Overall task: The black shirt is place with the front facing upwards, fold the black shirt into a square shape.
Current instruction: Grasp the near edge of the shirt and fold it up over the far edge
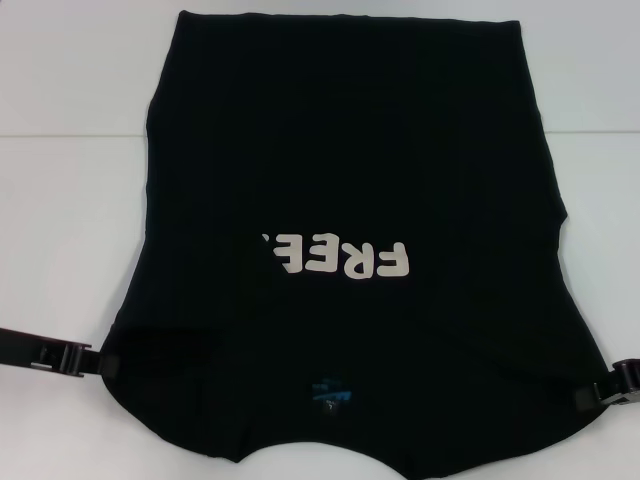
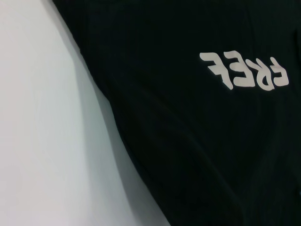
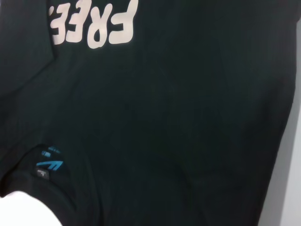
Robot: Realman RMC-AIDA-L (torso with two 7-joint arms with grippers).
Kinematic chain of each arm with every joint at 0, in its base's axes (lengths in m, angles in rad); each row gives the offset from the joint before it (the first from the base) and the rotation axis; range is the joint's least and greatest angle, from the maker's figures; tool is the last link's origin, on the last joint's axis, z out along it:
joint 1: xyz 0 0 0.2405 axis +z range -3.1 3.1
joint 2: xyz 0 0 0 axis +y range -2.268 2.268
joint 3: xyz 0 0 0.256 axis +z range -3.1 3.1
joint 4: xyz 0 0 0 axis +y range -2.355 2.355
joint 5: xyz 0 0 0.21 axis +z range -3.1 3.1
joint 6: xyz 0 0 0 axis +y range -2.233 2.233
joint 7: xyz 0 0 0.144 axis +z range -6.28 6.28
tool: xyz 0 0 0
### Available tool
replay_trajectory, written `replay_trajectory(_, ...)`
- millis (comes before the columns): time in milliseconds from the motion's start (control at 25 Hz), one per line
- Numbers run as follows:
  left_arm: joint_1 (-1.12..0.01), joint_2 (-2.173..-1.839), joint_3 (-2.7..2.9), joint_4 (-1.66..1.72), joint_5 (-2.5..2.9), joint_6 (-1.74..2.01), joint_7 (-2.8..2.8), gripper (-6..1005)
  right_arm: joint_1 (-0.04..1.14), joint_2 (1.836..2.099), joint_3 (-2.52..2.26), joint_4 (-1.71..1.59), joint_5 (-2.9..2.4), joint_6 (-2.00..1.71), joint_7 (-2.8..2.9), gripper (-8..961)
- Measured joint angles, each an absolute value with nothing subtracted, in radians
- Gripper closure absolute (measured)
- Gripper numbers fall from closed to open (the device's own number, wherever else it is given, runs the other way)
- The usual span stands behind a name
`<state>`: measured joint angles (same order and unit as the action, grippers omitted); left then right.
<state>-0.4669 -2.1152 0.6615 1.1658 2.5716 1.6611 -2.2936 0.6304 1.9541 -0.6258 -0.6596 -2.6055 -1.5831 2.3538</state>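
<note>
Two grippers sit at the near corners of the black shirt: left gripper at its left edge, right gripper at its right edge, each closed on the fabric. Nearest you is the neckline with the blue neck label, then the cream lettering reading upside down. Beyond that the shirt spreads flat across the white table to its far hem.

A plain white surface shows around the edges of the black shirt. Light falls evenly, with soft, faint shadows.
</note>
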Motion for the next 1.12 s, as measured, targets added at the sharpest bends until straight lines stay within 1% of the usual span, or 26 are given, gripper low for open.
replay_trajectory(240,-0.462,-2.112,0.66,1.157,2.59,1.703,-2.31,986,0.622,1.92,-0.622,-0.664,-2.603,-1.656,2.308,908)
replay_trajectory(360,-0.46,-2.105,0.66,1.133,2.594,1.743,-2.314,986,0.614,1.91,-0.62,-0.666,-2.603,-1.702,2.272,908)
replay_trajectory(520,-0.454,-2.096,0.66,1.095,2.594,1.823,-2.299,985,0.605,1.908,-0.626,-0.666,-2.608,-1.774,2.224,907)
replay_trajectory(760,-0.452,-2.075,0.65,1.047,2.597,1.967,-2.271,986,0.58,1.907,-0.687,-0.658,-2.612,-1.838,2.19,907)
replay_trajectory(1120,-0.468,-2.071,0.643,1.026,2.663,2.056,-2.24,985,0.555,1.914,-0.737,-0.65,-2.612,-1.892,2.153,905)
